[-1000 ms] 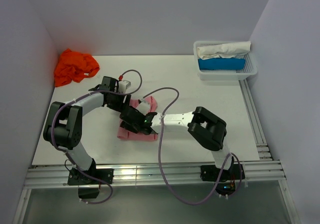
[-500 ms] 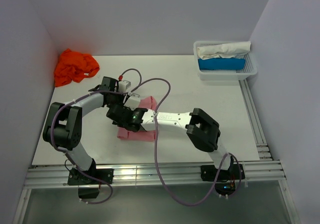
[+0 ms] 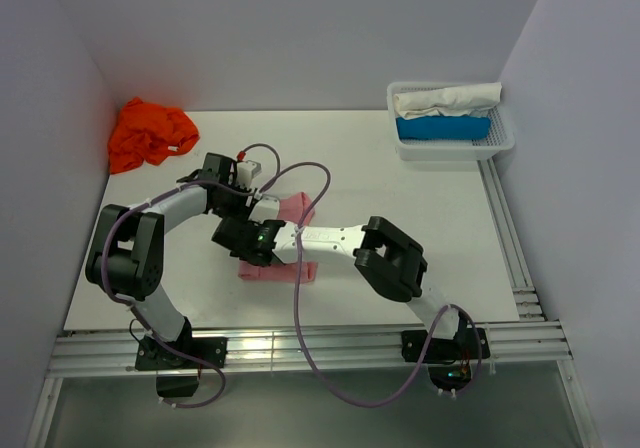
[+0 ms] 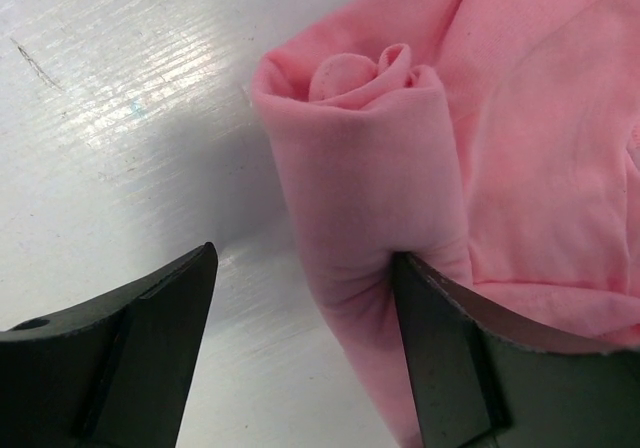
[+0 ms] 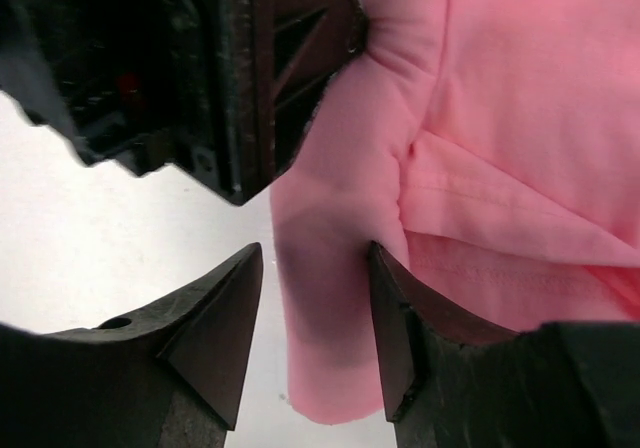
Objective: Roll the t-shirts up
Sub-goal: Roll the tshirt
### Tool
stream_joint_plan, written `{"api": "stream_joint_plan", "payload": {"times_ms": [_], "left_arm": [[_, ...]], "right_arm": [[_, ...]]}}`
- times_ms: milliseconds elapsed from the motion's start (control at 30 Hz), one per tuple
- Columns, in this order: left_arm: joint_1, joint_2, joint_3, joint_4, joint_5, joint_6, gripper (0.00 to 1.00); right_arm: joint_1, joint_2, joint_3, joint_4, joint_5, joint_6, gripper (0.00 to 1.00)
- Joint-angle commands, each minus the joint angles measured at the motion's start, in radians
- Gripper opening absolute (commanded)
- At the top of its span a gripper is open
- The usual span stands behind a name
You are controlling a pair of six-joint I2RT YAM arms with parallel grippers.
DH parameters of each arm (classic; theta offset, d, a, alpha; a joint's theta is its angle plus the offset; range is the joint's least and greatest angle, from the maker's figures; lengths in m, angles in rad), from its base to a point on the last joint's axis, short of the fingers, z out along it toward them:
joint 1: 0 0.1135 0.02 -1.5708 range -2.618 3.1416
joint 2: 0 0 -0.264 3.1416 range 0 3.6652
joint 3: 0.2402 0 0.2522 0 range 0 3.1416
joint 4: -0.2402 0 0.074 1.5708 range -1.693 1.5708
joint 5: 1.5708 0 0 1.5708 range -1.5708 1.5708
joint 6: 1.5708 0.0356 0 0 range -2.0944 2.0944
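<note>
The light pink t-shirt (image 3: pixel 296 210) lies partly rolled at the table's middle left. Its rolled edge shows in the left wrist view (image 4: pixel 370 168) and the right wrist view (image 5: pixel 340 298). My left gripper (image 3: pixel 254 204) (image 4: pixel 300 343) is open and straddles the roll's end; the right finger (image 4: pixel 450 348) touches the cloth, and a gap shows at the left finger. My right gripper (image 3: pixel 240 238) (image 5: pixel 312 333) is open and straddles the same roll, just below the left gripper's body (image 5: pixel 200 68). The bright orange t-shirt (image 3: pixel 150 133) lies crumpled at the far left corner.
A white lattice basket (image 3: pixel 455 151) at the far right holds a white and a blue folded cloth. Walls close in on the left, back and right. A metal rail runs along the table's near edge (image 3: pixel 300 348).
My right gripper has barely moved along the pink shirt, beside the left gripper. The shirt's left edge has been pushed into a tighter roll. The left arm has barely moved.
</note>
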Motion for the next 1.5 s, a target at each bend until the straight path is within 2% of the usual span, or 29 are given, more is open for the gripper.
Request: {"api": "stream_joint_plan", "payload": {"times_ms": [0, 367, 467, 533, 600, 767, 900, 967, 1100, 1200, 1467], "left_arm": [[0.0, -0.008, 0.046, -0.053, 0.021, 0.016, 0.78], [0.112, 0.019, 0.285, -0.208, 0.196, 0.016, 0.82], [0.135, 0.008, 0.302, -0.223, 0.208, 0.024, 0.81], [0.143, 0.001, 0.297, -0.229, 0.218, 0.033, 0.81], [0.152, -0.01, 0.29, -0.236, 0.227, 0.039, 0.81], [0.163, -0.036, 0.256, -0.245, 0.241, 0.065, 0.81], [0.168, -0.054, 0.219, -0.245, 0.256, 0.082, 0.81], [0.168, -0.064, 0.195, -0.243, 0.262, 0.091, 0.81], [0.168, -0.076, 0.146, -0.23, 0.288, 0.104, 0.8], [0.168, -0.074, 0.116, -0.213, 0.297, 0.104, 0.8], [0.154, -0.038, 0.072, -0.151, 0.294, 0.076, 0.79]], "right_arm": [[-0.008, 0.041, 0.027, -0.098, 0.0, 0.011, 0.56], [-0.011, 0.12, 0.106, -0.187, -0.024, 0.0, 0.59], [-0.012, 0.121, 0.109, -0.187, -0.038, -0.001, 0.54], [-0.015, 0.112, 0.08, -0.135, -0.056, -0.018, 0.44], [-0.025, 0.078, 0.007, -0.001, -0.11, -0.05, 0.35], [-0.054, -0.036, -0.211, 0.362, -0.268, -0.092, 0.27], [-0.092, -0.09, -0.401, 0.653, -0.393, -0.057, 0.25], [-0.114, -0.106, -0.46, 0.747, -0.435, -0.023, 0.25], [-0.146, -0.107, -0.624, 1.061, -0.526, 0.051, 0.26], [-0.169, -0.08, -0.693, 1.233, -0.581, 0.129, 0.26], [-0.186, 0.011, -0.73, 1.441, -0.648, 0.209, 0.26]]}}
